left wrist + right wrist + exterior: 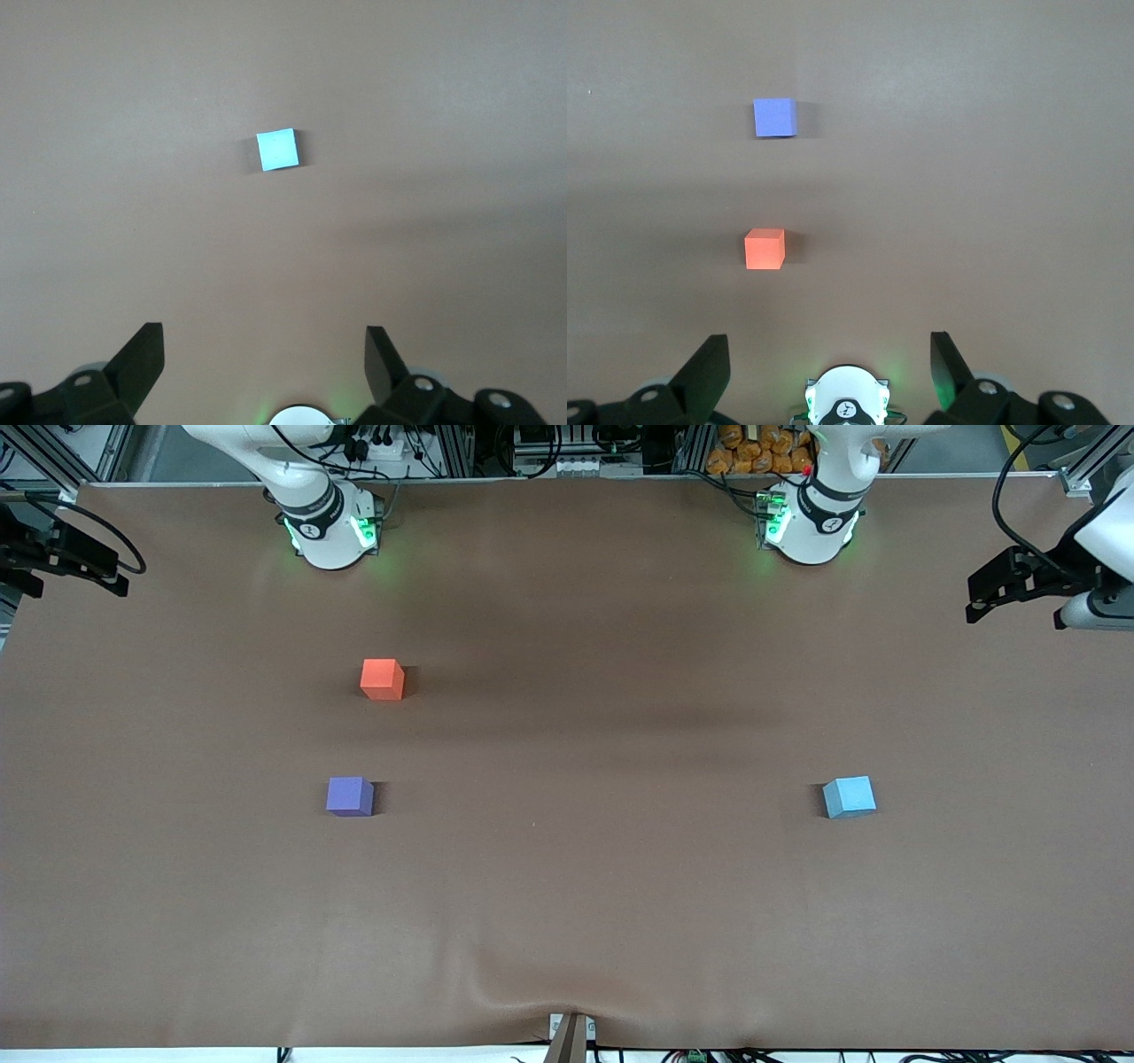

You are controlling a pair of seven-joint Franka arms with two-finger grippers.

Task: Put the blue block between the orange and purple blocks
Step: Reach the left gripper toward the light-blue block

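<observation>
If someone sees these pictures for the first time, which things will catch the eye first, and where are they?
Three small matte cubes stand out on the brown table cover. The orange-red cube and the violet-purple cube sit toward the right arm's end, the purple one nearer the front camera; the sky-blue cube sits alone toward the left arm's end. Both the left gripper and the right gripper hang open, high above the table.

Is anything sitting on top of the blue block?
No. The blue block has a bare top and sits alone on the brown table. The left gripper hangs open high above it; the right gripper is open too. Its underside is hidden.
</observation>
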